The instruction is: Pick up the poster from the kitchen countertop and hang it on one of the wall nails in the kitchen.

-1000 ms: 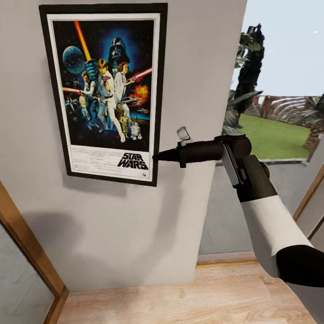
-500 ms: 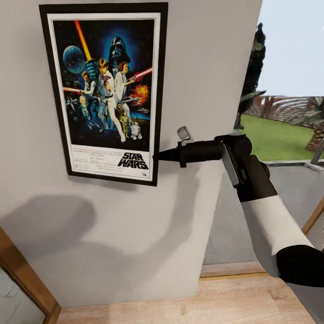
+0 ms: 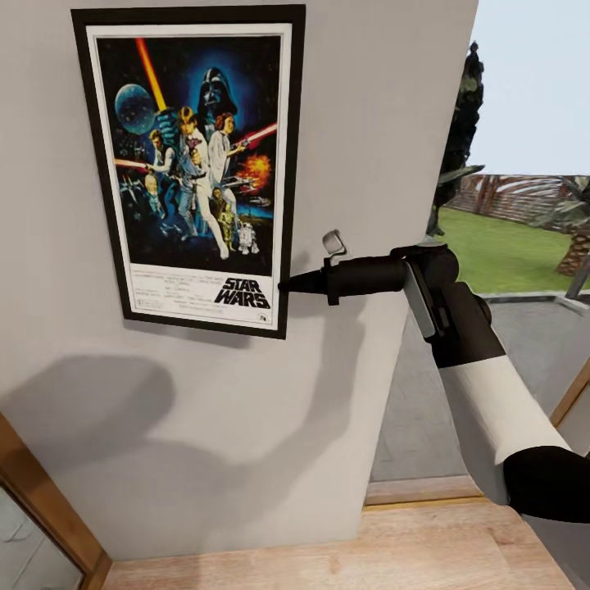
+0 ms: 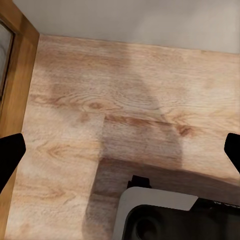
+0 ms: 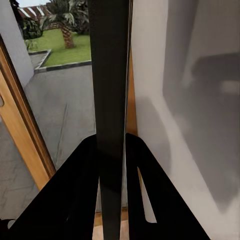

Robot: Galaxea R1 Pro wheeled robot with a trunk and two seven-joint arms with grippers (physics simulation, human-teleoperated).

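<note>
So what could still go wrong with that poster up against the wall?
The right gripper pinches only the poster's lower right edge, so the frame could swing or slip. No nail is visible behind the poster, so if the gripper lets go before it catches, the poster would likely drop to the wooden floor. Pressing it against the wall may also shift it.

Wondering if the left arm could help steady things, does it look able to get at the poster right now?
Probably not as it stands: the left gripper hangs open over the wooden floor, while the poster sits up on the wall, its frame edge clamped by the right gripper.
</note>
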